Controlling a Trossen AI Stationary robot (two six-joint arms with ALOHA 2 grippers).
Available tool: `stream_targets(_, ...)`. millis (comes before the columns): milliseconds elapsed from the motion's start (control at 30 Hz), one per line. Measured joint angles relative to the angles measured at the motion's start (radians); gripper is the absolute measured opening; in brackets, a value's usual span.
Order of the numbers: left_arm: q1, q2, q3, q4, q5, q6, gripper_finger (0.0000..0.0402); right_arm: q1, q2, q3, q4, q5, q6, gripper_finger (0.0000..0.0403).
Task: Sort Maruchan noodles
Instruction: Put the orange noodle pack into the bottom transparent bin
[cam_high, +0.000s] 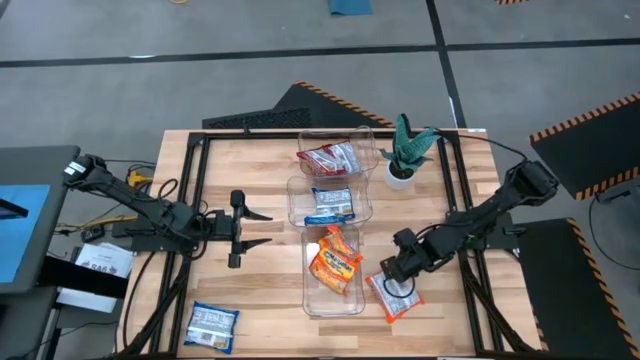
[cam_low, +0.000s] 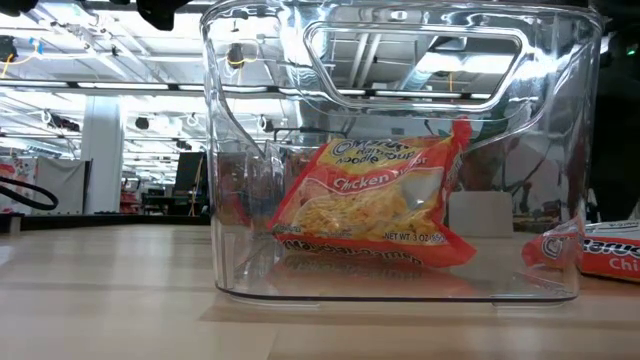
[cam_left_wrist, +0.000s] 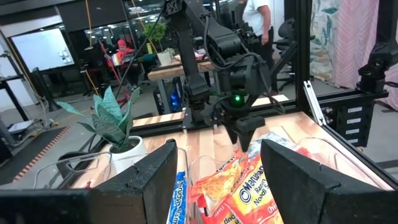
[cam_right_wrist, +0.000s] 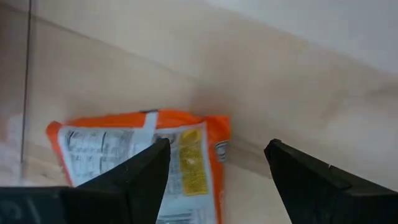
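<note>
Nearest edge of the desk (cam_high: 260, 330): a blue-and-white packet (cam_high: 211, 325) lies flat at the left corner, alone, well apart from both arms. On the right side, just beside the near bin (cam_high: 305, 290), an orange packet (cam_high: 393, 297) lies flat on the wood, printed back up. Right claw (cam_high: 392, 272) hangs directly over it, fingers (cam_right_wrist: 140, 177) spread wide and straddling one end of the packet; nothing is held between them, and contact with the packet cannot be told. Three clear bins stand in a row down the middle of the desk. The near bin holds orange packets (cam_high: 335, 262); in the low view one of them leans tilted against the bin wall, label facing out. Level with this bin on the left side, left claw (cam_high: 238, 229) hovers above bare wood, pointing toward the bins, fingers (cam_left_wrist: 152, 180) apart and empty. The middle bin (cam_high: 296, 208) holds a blue-and-white packet (cam_high: 329, 205). The far bin (cam_high: 366, 138) holds red packets (cam_high: 330, 159). A white pot with a green plant (cam_high: 404, 152) stands just beside the far bin on its right. Beyond the desk, the left wrist view shows a person (cam_left_wrist: 256, 22) standing in the room.
</note>
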Motion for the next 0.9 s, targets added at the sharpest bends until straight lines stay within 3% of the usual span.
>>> stream_targets(533, 0.0, 0.0, 0.0, 0.002, -0.013, 0.007, 0.0216, 0.048, 0.142, 0.01, 0.109, -0.015, 0.062, 0.0282)
stream_targets(633, 0.0, 0.0, 0.0, 0.002, -0.035, 0.01, 0.0216, 0.047, 0.159, 0.021, 0.099, -0.026, 0.055, 0.0229)
stream_targets(800, 0.0, -0.002, 0.0, 0.002, -0.051, 0.016, 0.0216, 0.048, 0.169, 0.047, 0.073, -0.063, -0.022, 0.0036)
stream_targets(900, 0.0, -0.004, 0.0, 0.002, -0.08, 0.017, 0.0216, 0.038, 0.129, 0.043, 0.034, -0.073, -0.048, 0.002)
